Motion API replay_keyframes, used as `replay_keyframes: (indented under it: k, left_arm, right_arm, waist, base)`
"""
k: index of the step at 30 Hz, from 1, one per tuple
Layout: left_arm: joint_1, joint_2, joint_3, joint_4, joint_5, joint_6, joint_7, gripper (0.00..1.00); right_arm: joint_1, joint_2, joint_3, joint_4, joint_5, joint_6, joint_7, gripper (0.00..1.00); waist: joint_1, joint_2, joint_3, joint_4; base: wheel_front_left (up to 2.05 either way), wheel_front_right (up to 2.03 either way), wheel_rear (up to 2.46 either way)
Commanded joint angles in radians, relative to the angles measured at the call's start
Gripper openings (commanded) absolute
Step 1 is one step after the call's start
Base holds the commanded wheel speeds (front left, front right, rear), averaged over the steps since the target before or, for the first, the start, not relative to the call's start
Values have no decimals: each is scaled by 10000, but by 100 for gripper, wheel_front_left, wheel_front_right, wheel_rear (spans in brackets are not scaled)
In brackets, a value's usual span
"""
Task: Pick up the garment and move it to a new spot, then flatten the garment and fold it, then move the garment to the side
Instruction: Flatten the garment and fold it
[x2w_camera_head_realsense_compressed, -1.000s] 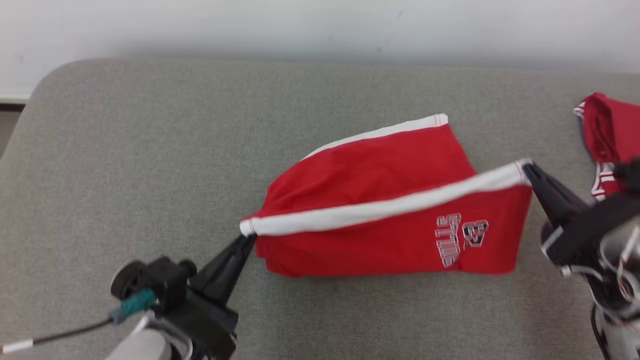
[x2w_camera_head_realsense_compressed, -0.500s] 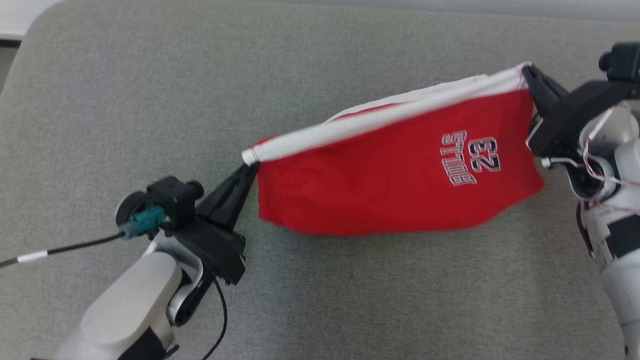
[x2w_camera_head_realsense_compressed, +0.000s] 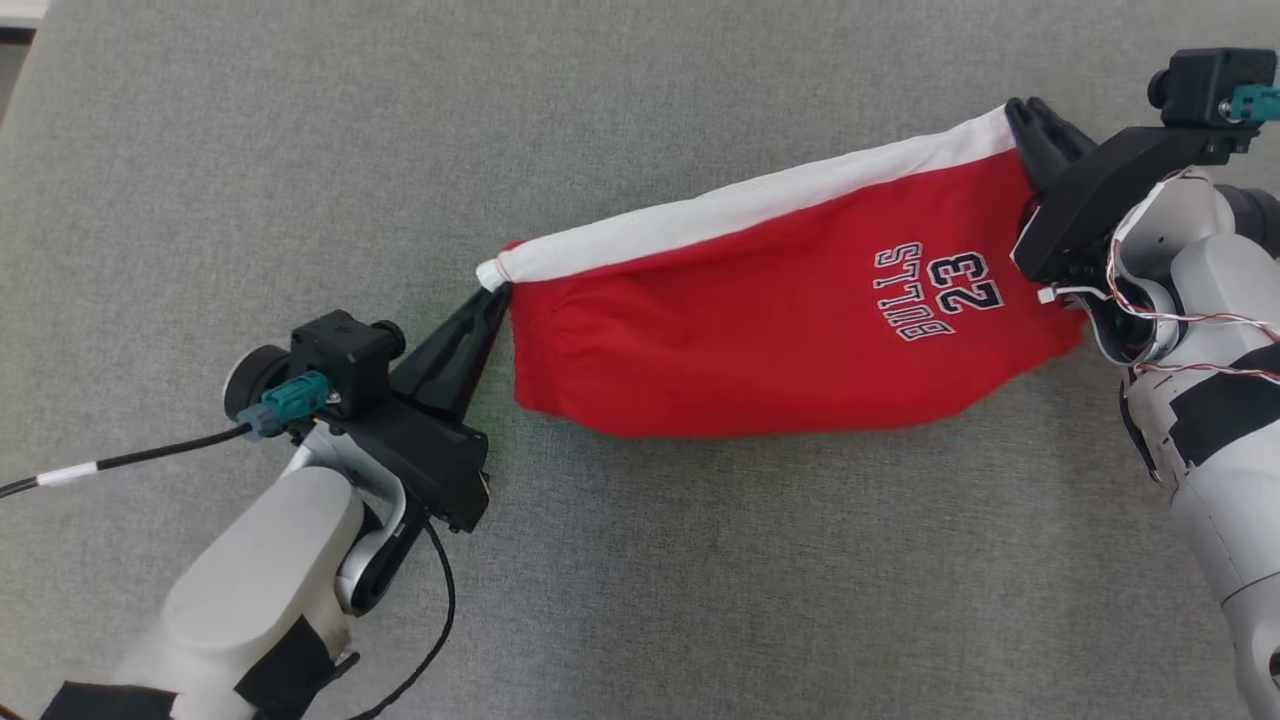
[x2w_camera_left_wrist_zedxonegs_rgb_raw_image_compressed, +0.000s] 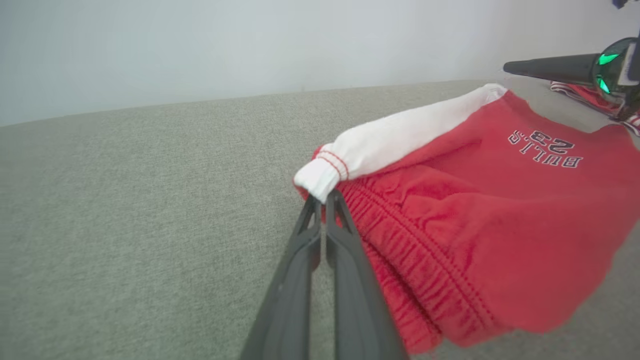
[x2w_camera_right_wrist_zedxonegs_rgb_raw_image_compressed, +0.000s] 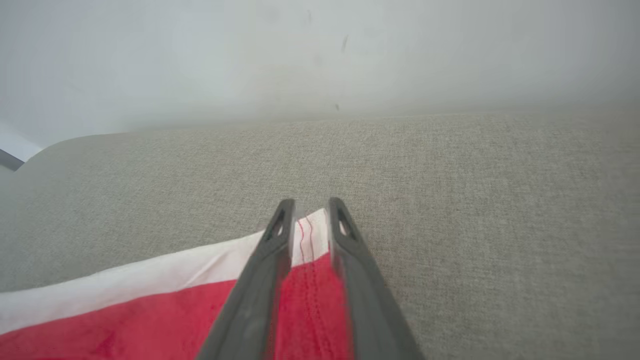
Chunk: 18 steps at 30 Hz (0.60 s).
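The red garment (x2w_camera_head_realsense_compressed: 760, 340) spans left-to-right between both arms, low over the grey cushion (x2w_camera_head_realsense_compressed: 300, 150). The left tool (x2w_camera_head_realsense_compressed: 492, 298) is pinched tight on one end of the waistband (x2w_camera_head_realsense_compressed: 760, 205). The right tool (x2w_camera_head_realsense_compressed: 1030, 112) is narrowly parted round the hem end of the white side stripe, its grip perhaps slack.

A grey woven-fabric surface (x2w_camera_head_realsense_compressed: 700, 600) spreads across the head view. At its rounded upper-left corner a thin white strip (x2w_camera_head_realsense_compressed: 20, 10) sits above a short dark band (x2w_camera_head_realsense_compressed: 12, 36). In both wrist views a plain pale wall (x2w_camera_right_wrist_zedxonegs_rgb_raw_image_compressed: 320, 50) rises behind the fabric, and the right wrist view shows a few small dark marks on it. At the far right of the left wrist view lies a second red cloth with white stripes (x2w_camera_left_wrist_zedxonegs_rgb_raw_image_compressed: 580, 95) — crumpled, resting on the same grey surface.
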Motion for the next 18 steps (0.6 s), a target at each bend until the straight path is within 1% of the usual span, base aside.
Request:
replay_keyframes:
  k: [1,2,7,10,12,13,18]
  left_arm:
    - [-41,-16,114,25,119,19,-30,88]
    - [39,-17,195,52,163,19,-30,100]
    - [619,-7,943,-155,491,19,-31,100]
    - [1061,-50,1597,-362,778,41,-31,100]
    - [1449,-118,2189,-636,1027,191,-31,100]
    - [1922,-204,2816,-1051,1317,464,-31,100]
    - [3257,-466,4178,-2255,2388,1094,-31,100]
  right_arm:
    - [-84,-6,95,82,131,-28,-108,100]
    - [-105,-31,182,152,257,-28,-154,100]
    - [89,-216,676,363,780,-28,-480,100]
    - [400,-392,933,428,1137,-28,-710,100]
    - [664,-505,1100,403,1391,-28,-859,100]
    - [1001,-626,1259,359,1672,-28,-1028,100]
    - [1860,-942,1511,306,2322,-28,-1323,100]
  waist:
    - [-1,-2,-119,-81]
    - [-1,-2,-172,-108]
    - [-1,-2,-595,-205]
    - [-1,-2,-938,-207]
    - [-1,-2,-1158,-188]
    - [-1,-2,-1380,-158]
    - [-1,-2,-1778,-34]
  base:
    - [0,0,0]
    - [0,0,0]
    - [0,0,0]
    - [0,0,0]
    - [0,0,0]
    - [0,0,0]
    - [0,0,0]
